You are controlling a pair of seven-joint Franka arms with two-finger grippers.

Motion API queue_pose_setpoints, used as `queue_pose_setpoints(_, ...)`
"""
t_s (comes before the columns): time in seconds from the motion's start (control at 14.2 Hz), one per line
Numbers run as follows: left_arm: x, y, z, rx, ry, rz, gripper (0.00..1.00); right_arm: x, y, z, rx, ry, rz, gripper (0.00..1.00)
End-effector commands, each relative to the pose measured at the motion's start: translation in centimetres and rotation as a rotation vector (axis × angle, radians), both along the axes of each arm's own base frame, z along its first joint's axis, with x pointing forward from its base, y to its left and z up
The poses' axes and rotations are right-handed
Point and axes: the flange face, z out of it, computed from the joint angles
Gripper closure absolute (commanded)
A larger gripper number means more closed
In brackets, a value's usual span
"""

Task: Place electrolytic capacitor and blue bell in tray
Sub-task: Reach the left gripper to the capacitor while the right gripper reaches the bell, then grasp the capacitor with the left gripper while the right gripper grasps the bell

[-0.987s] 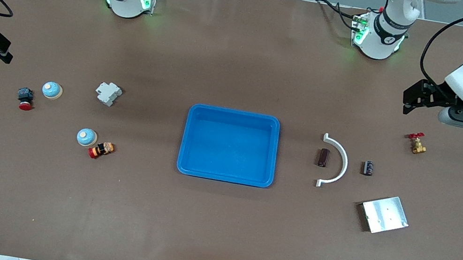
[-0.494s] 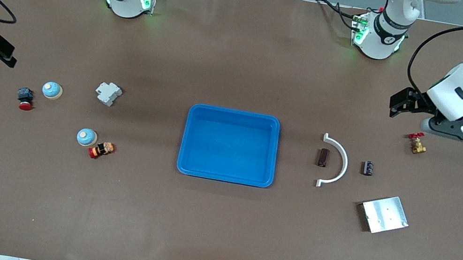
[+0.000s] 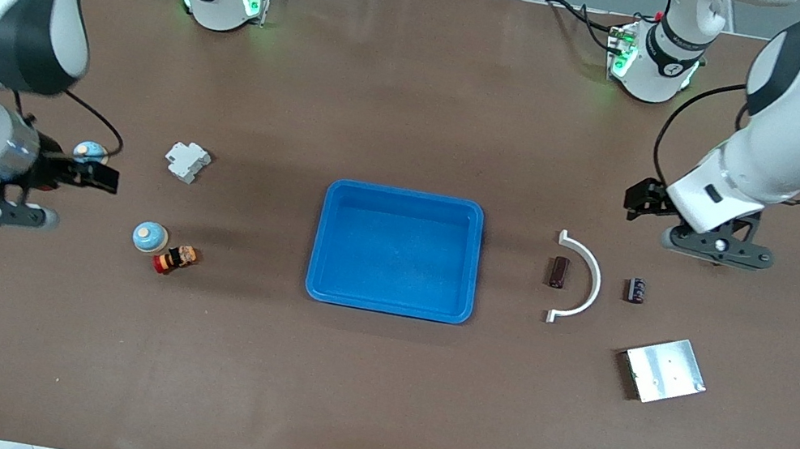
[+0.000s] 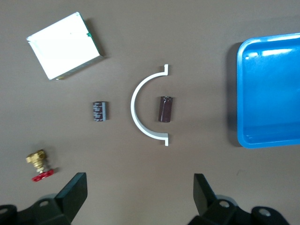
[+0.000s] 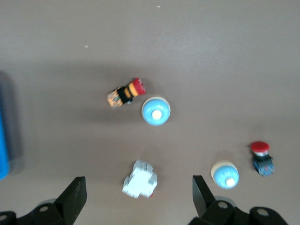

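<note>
- The tray [image 3: 397,251] sits at the middle of the table and holds nothing.
- Toward the left arm's end lie two small cylinders with a white curved bracket [image 3: 581,279] between them: a brown capacitor [image 3: 559,272] inside the arc, nearer the tray, and a dark capacitor [image 3: 635,290] outside it.
- A square silver plate [image 3: 665,371] lies nearer the front camera than the dark capacitor.
- The left gripper [image 4: 139,197] hangs above the table with its jaws spread wide and nothing between them; the wrist view shows a brass valve [image 4: 39,164] with a red handle close by.
- Toward the right arm's end are two blue bells: one bell [image 3: 149,237] just beside a red-and-orange push button [image 3: 174,259], the other bell [image 3: 88,151] partly hidden by the right arm.
- A white block [image 3: 187,161], possibly a breaker, lies between the bells and the tray.
- The right gripper [image 5: 138,197] hovers wide open and empty near the partly hidden bell; a red-capped switch [image 5: 261,158] shows beside that bell.
</note>
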Motion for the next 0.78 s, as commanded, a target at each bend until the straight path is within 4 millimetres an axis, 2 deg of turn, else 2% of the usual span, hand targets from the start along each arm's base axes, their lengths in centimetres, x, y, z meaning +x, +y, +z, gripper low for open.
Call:
queue_pose_setpoints(0.0, -1.9, -1.2, -3.7, -0.014, -0.024, 0.020, 0.00, -0.3, -1.2, -5.4, -0.037, -0.003, 0.012, 0.00)
queue_pose_setpoints(0.14, -2.9, -1.6, -6.8, -0.020, -0.051, 0.030, 0.00, -0.6, -0.9, -8.1, -0.037, -0.045, 0.023, 0.00)
queue_pose_setpoints(0.35, -3.6, -2.1, -11.7, -0.040, -0.091, 0.033, 0.00, -0.3, -2.0, -12.6, -0.033, -0.059, 0.013, 0.00)
queue_pose_setpoints(0.63, -2.9, -3.4, -16.9, -0.068, -0.098, 0.041, 0.00, -0.1, -2.7, -15.7, -0.027, -0.065, 0.035, 0.00)
queue_pose_setpoints(0.71, -2.9, -4.3, -18.2, -0.077, -0.102, 0.034, 0.00, -0.2, -2.8, -16.7, -0.026, -0.064, 0.034, 0.00)
